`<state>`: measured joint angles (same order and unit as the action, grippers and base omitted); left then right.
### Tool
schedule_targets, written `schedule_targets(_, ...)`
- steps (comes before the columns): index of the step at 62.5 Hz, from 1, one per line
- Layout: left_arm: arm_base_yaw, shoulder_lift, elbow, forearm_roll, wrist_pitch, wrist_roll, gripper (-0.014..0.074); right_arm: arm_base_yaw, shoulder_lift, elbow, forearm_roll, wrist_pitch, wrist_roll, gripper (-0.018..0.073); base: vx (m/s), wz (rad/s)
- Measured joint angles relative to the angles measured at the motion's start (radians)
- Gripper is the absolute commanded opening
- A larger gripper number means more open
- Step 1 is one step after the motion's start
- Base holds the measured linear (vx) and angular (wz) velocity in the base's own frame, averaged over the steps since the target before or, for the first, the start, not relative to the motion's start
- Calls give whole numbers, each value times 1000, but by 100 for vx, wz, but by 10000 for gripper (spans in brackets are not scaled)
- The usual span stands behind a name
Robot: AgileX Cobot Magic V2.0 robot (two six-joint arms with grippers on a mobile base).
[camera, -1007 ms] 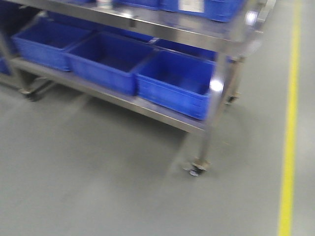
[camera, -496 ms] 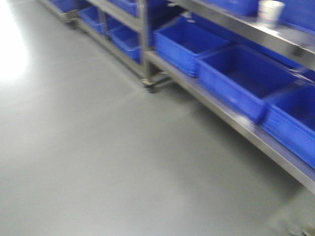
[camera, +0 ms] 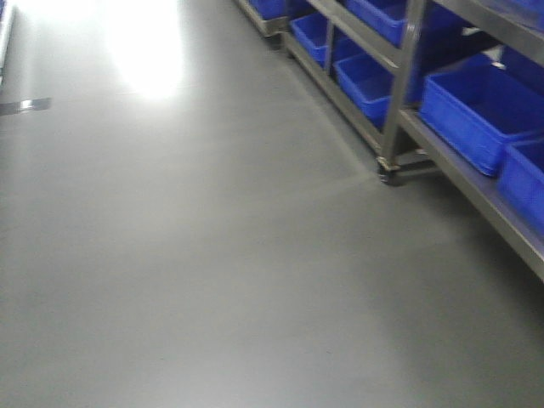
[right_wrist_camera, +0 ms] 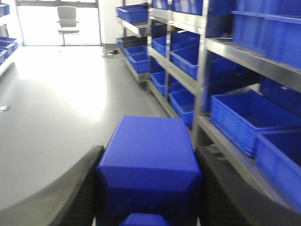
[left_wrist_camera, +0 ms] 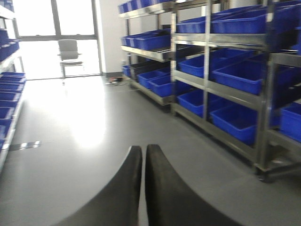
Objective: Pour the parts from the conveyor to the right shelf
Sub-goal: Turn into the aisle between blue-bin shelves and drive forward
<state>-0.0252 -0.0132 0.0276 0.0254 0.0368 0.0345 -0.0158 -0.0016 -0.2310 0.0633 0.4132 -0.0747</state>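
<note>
I have a blue part (right_wrist_camera: pixel 148 155) in hand.
My right gripper (right_wrist_camera: pixel 149 181) clamps it, shelf (right_wrist_camera: pixel 202 84) to its right; left gripper (left_wrist_camera: pixel 143 155) pinched fully together.

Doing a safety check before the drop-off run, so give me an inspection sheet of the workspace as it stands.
Surface: glossy grey floor, strong window glare.
Job's things: blue part in the right end effector; right shelf alongside, holding blue bins; conveyor not in view.
Clutter: small dark item on the floor by the far wall, too blurred to identify.
End effectors: left end effector shut, empty; right one shut on the blue part.
Cables: nothing seen.
Surroundings: office chair by the windows; left racks with more bins.
</note>
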Motion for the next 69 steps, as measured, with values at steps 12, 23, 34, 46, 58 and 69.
schedule_targets(12, 0, 0, 0, 0, 0, 0, -6, 0, 0, 0, 0, 0, 0, -5, 16, 59)
schedule_targets(23, 0, 0, 0, 0, 0, 0, -6, 0, 0, 0, 0, 0, 0, -5, 19, 43)
schedule_targets(34, 0, 0, 0, 0, 0, 0, -6, 0, 0, 0, 0, 0, 0, -5, 26, 20)
schedule_targets(46, 0, 0, 0, 0, 0, 0, -6, 0, 0, 0, 0, 0, 0, -5, 36, -8)
schedule_targets(58, 0, 0, 0, 0, 0, 0, -6, 0, 0, 0, 0, 0, 0, -5, 43, -20)
schedule_targets(69, 0, 0, 0, 0, 0, 0, -6, 0, 0, 0, 0, 0, 0, -5, 47, -20)
